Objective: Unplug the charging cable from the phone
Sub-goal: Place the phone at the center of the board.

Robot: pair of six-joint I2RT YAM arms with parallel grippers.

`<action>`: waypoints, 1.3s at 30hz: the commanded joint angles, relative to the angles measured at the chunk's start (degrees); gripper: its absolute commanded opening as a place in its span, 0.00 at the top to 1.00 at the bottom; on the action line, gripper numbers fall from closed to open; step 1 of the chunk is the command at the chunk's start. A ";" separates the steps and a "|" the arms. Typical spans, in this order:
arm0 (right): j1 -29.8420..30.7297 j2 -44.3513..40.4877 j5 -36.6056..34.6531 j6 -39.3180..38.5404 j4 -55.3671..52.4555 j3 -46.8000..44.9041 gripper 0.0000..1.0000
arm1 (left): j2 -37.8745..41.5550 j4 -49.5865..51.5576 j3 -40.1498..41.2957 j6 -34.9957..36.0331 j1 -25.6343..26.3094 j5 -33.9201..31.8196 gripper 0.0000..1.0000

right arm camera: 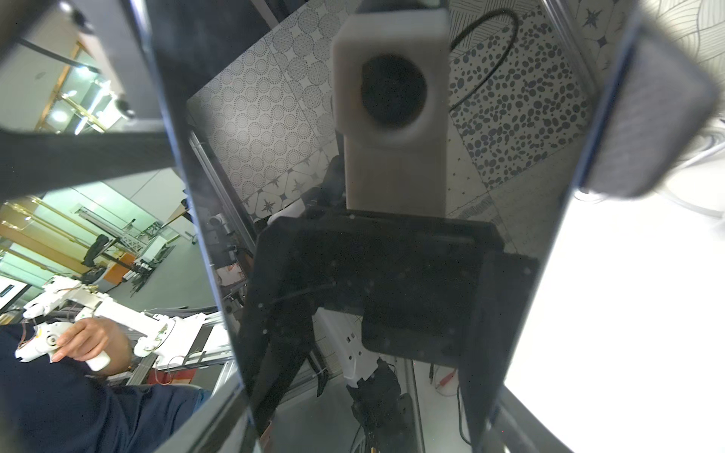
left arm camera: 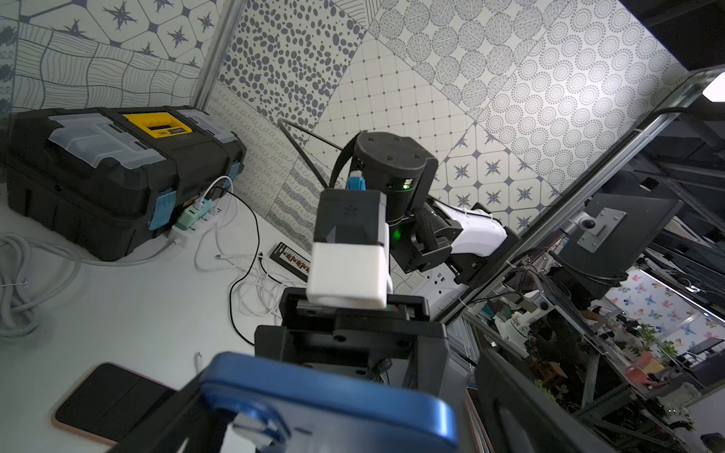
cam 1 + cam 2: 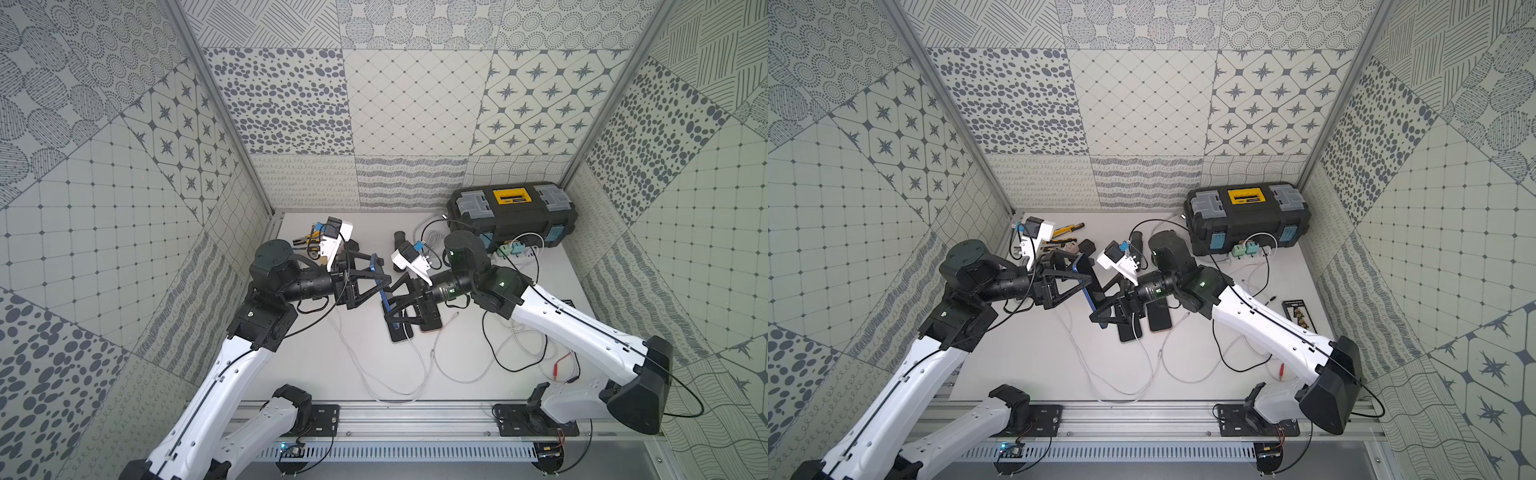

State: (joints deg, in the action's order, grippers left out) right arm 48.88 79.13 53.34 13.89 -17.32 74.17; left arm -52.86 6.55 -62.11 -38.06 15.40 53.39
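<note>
My right claw pinches the blue phone; my left claw is spread wide. Next I must find its plug, hidden from me, and pull.

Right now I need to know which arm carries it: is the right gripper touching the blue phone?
Touching. The right wrist view shows the blue phone spanning the right gripper, its rim against the grey finger pad.
</note>
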 commanded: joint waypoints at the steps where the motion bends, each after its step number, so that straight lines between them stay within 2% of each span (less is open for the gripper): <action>1: -0.15 0.70 -7.00 3.59 1.13 0.83 0.58 | 1.16 8.83 -3.36 9.43 -0.54 -10.08 0.02; 7: 0.24 0.76 -18.19 8.42 0.93 -0.43 0.59 | 2.43 18.48 -6.82 14.87 -0.54 -28.12 0.02; 12: 2.14 1.71 -30.19 11.87 -2.38 -0.13 0.59 | 3.19 22.66 -8.00 17.81 -0.54 -36.46 0.02; 19: 7.79 7.15 -47.73 16.88 -10.53 4.19 0.57 | 3.21 24.65 -8.65 19.02 -0.54 -40.20 0.02; 27: 13.45 17.60 -60.68 21.26 -18.81 12.54 0.57 | 3.08 25.47 -9.20 19.16 -0.56 -40.59 0.02; 33: 15.72 25.17 -64.95 25.83 -23.10 17.87 0.57 | 2.94 26.73 -10.59 19.26 -0.54 -41.21 0.02; 39: 17.43 32.78 -67.13 26.80 -28.70 24.36 0.57 | 2.94 27.11 -11.11 19.44 -0.57 -41.14 0.02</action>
State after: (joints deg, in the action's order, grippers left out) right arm 65.47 109.89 -10.37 39.00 -44.07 94.45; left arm -49.80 32.64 -72.23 -20.43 15.40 13.56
